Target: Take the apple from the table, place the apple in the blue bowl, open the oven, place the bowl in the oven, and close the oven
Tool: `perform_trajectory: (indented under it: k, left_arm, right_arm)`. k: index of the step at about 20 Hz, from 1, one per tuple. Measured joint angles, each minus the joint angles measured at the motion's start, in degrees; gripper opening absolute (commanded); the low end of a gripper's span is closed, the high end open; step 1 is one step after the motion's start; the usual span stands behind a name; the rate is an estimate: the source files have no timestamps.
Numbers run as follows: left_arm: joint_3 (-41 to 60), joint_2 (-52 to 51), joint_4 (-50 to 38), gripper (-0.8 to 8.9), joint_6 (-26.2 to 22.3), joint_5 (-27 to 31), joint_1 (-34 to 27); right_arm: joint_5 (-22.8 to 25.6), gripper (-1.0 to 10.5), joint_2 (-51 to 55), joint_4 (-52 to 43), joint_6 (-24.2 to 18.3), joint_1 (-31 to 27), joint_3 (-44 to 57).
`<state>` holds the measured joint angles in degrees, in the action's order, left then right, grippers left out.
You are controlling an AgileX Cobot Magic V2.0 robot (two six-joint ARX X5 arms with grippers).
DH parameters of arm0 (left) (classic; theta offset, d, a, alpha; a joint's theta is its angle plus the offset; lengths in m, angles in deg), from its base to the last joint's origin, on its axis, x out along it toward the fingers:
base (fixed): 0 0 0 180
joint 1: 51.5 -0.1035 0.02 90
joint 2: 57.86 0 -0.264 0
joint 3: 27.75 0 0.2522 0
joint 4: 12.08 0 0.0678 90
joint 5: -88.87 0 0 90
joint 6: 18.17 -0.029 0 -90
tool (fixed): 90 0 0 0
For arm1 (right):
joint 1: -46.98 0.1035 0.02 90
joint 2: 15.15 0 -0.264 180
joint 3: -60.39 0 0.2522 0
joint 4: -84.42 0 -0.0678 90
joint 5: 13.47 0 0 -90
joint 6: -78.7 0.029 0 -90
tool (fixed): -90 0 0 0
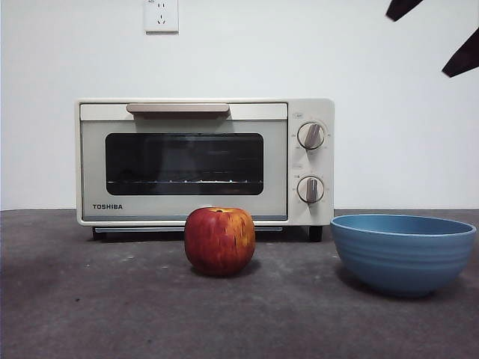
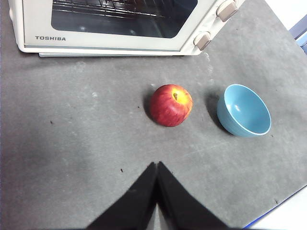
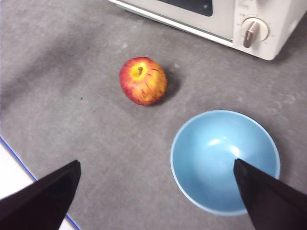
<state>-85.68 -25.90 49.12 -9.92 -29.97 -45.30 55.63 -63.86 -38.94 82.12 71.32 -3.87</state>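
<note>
The red apple (image 1: 219,240) (image 2: 171,105) (image 3: 143,80) rests on the dark grey table (image 1: 90,299) in front of the oven (image 1: 203,161), whose door is closed. The blue bowl (image 1: 403,252) (image 2: 243,110) (image 3: 224,160) stands empty to the apple's right. My left gripper (image 2: 156,165) hovers shut above the table, short of the apple and holding nothing. My right gripper (image 3: 156,172) hangs open high over the bowl and apple; its black tips (image 1: 449,37) show at the front view's top right corner.
The oven (image 2: 115,24) (image 3: 225,19) has two knobs on its right side and a beige bar handle (image 1: 178,109) along the door's top. A wall socket (image 1: 161,15) sits on the white wall behind. The table's near edge (image 3: 29,167) shows in the right wrist view.
</note>
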Motion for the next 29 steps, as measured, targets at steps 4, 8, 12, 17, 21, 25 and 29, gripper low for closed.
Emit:
perform_trajectory:
  k: [4, 8, 12, 17, 21, 25, 29]
  left_arm:
    - [0.00, 0.00, -0.04, 0.07, 0.00, 0.02, 0.00]
    - [0.00, 0.00, -0.04, 0.07, 0.00, 0.02, 0.00]
    - [0.00, 0.00, -0.04, 0.07, 0.02, 0.02, 0.00]
    - [0.00, 0.00, -0.04, 0.07, 0.00, 0.02, 0.00]
    - [0.00, 0.00, -0.04, 0.07, 0.00, 0.02, 0.00]
    - [0.00, 0.00, -0.04, 0.07, 0.00, 0.02, 0.00]
    - [0.00, 0.00, -0.04, 0.07, 0.00, 0.02, 0.00]
  right_arm:
    - [0.26, 5.1, -4.07, -7.08, 2.82, 4.59, -0.07]
    - [4.98, 5.1, -13.92, -10.25, 4.52, 11.34, -4.11]
    - [7.65, 5.1, -26.16, -10.62, 4.55, 14.99, -12.85]
    - [10.34, 5.1, -40.74, -10.67, 4.55, 16.90, -20.81]
    - [12.24, 5.1, -48.78, -11.13, 4.55, 17.75, -23.98]
    - [13.68, 5.1, -53.64, -13.55, 4.55, 17.99, -24.70]
    - [15.23, 5.1, -57.42, -15.19, 4.55, 18.03, -24.74]
